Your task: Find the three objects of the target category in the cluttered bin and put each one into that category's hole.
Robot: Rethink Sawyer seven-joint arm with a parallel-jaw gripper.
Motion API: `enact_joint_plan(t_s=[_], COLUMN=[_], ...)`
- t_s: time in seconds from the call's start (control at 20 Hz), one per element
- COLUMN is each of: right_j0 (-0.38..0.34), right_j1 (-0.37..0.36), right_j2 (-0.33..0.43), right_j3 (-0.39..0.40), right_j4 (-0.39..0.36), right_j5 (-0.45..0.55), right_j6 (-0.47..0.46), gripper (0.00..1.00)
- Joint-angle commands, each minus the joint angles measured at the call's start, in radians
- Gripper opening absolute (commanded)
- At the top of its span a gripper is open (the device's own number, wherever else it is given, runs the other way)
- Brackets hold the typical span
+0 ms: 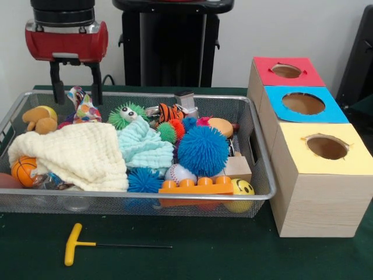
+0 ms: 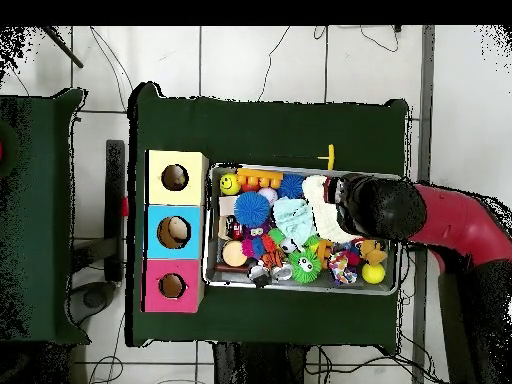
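Observation:
The wire mesh bin (image 1: 263, 175) sits mid-table, full of toys; it also shows in the overhead view (image 2: 210, 225). The white polka-dot cloth (image 1: 83, 108) stands bunched at the bin's far left corner, and shows in the overhead view (image 2: 342, 266). My gripper (image 1: 76, 100) is open, with its black fingers above the cream cloth. I cannot make out the braided rope ring. A cream cloth (image 1: 76, 154) and a mint cloth (image 1: 143, 146) lie in the bin. The yellow-topped box's hole (image 1: 327, 147) is at the right, nearest the camera, and shows in the overhead view (image 2: 175, 178).
The blue-topped box (image 1: 335, 114) and the red-topped box (image 1: 312, 76) stand behind the yellow one. The bin holds a big blue spiky ball (image 1: 203, 150), a green spiky ball (image 1: 127, 115), an orange brick (image 1: 195, 186), a smiley ball (image 1: 240, 189) and a basketball (image 1: 24, 169). A yellow-handled key (image 1: 78, 244) lies before the bin.

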Motion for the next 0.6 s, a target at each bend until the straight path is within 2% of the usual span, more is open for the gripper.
enact_joint_plan(t_s=[0.05,0.6], right_j0=[-0.023,-0.081], right_j1=[0.064,0.036], right_j2=[0.089,0.115], right_j3=[0.125,0.199], right_j4=[-0.085,-0.115], right_j5=[-0.024,-0.028], right_j6=[-0.204,-0.191], gripper=[1.0,1.0])
